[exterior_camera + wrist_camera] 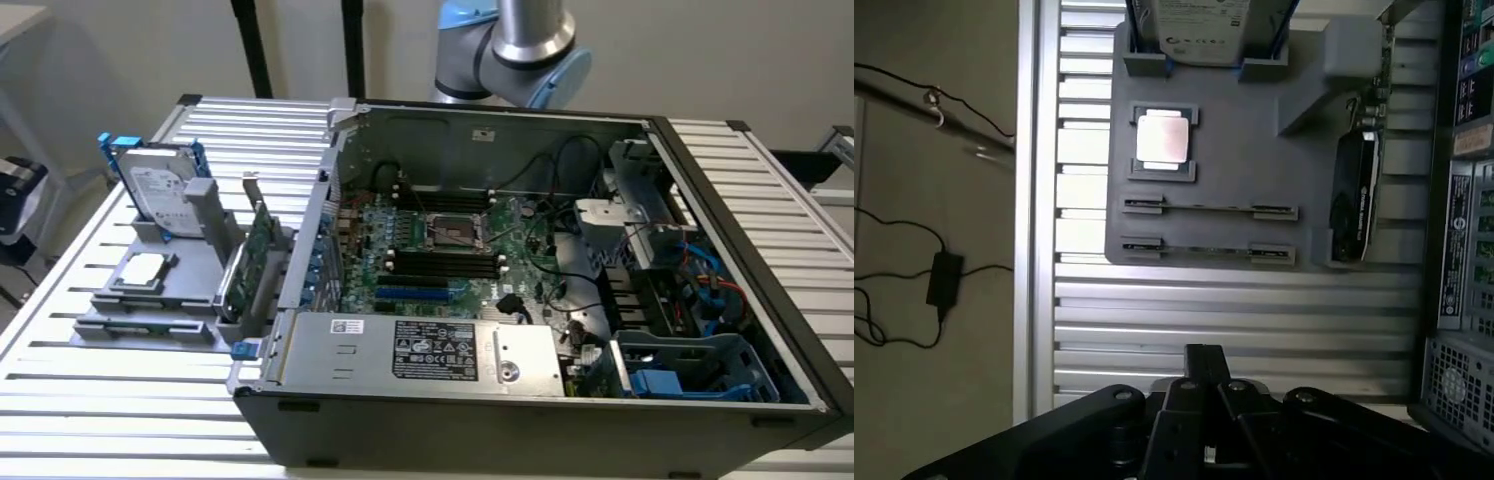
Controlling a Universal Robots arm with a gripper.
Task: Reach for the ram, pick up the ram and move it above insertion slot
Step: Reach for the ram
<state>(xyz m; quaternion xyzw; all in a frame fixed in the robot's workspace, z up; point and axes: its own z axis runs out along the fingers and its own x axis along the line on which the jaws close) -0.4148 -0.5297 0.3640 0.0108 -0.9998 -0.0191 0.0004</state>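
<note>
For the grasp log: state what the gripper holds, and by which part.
Nothing is held. The black gripper is empty; the thin green ram sticks lie apart from it in their grey tray.

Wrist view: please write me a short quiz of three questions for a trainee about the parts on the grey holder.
1. True or false: the tool touches one of the ram sticks.
2. How many ram sticks lie in the grey holder? A) one B) two C) four
3. Fill in: the square silver part between the hard drive and the ram sticks is the ____.

Key: 1 false, the tool is apart from the holder; 2 B; 3 processor.
</note>
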